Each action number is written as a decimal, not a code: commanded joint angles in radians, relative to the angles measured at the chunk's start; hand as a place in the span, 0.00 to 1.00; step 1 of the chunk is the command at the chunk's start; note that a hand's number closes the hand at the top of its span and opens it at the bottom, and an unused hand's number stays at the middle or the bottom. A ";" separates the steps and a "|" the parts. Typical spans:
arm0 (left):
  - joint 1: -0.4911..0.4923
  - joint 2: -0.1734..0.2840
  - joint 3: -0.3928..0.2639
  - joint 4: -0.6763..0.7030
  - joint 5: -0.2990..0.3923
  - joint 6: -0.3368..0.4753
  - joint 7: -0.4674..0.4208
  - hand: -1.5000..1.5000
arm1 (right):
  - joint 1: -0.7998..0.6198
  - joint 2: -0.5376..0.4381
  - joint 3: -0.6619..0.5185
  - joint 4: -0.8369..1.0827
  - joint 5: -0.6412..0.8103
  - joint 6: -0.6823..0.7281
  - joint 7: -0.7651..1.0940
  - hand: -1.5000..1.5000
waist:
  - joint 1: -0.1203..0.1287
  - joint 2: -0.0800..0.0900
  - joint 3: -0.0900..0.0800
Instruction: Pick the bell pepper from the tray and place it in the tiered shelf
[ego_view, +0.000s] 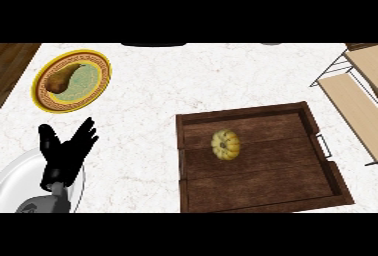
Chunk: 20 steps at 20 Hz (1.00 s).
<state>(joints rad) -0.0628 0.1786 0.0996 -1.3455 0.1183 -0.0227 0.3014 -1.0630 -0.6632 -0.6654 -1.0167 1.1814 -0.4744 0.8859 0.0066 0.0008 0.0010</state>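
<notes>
1. Head view, lower left: the left hand (65, 152) rests with its black fingers spread and pointing up, holding nothing; its grey forearm enters from the lower edge.
2. Beneath that hand lies a white plate (15, 175), partly cut off by the view's left edge.
3. Above the hand, near the counter's far left corner, a yellow-rimmed plate (102, 67) carries a brown food item.
4. The white marble counter (214, 80) bears all the objects.
5. Right of centre sits a dark wooden tray (258, 192); the yellow bell pepper (225, 144) lies inside it, in its upper left part, apart from the walls.
6. At the right edge stands the tiered shelf (347, 95), light wooden boards in a wire frame, just beside the tray's handle.
</notes>
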 joint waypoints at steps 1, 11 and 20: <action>0.008 -0.012 0.002 0.016 0.000 -0.005 -0.033 0.50 | -0.031 -0.026 0.007 -0.060 0.032 -0.069 0.074 0.00 | -0.001 -0.001 -0.002; 0.023 0.010 0.013 -0.019 -0.001 0.002 0.018 0.50 | 0.174 -0.069 -0.110 -0.453 0.168 0.011 0.228 0.00 | -0.036 -0.012 -0.001; 0.026 0.014 0.025 0.020 0.008 -0.023 -0.008 0.50 | 0.346 0.017 -0.222 -0.982 0.056 0.351 0.281 0.00 | -0.035 -0.010 -0.002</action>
<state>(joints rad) -0.0348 0.1819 0.1170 -1.3567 0.1204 -0.0244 0.3033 -0.7923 -0.6762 -0.8474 -1.7956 1.2777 -0.2816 1.0759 -0.0289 -0.0121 -0.0002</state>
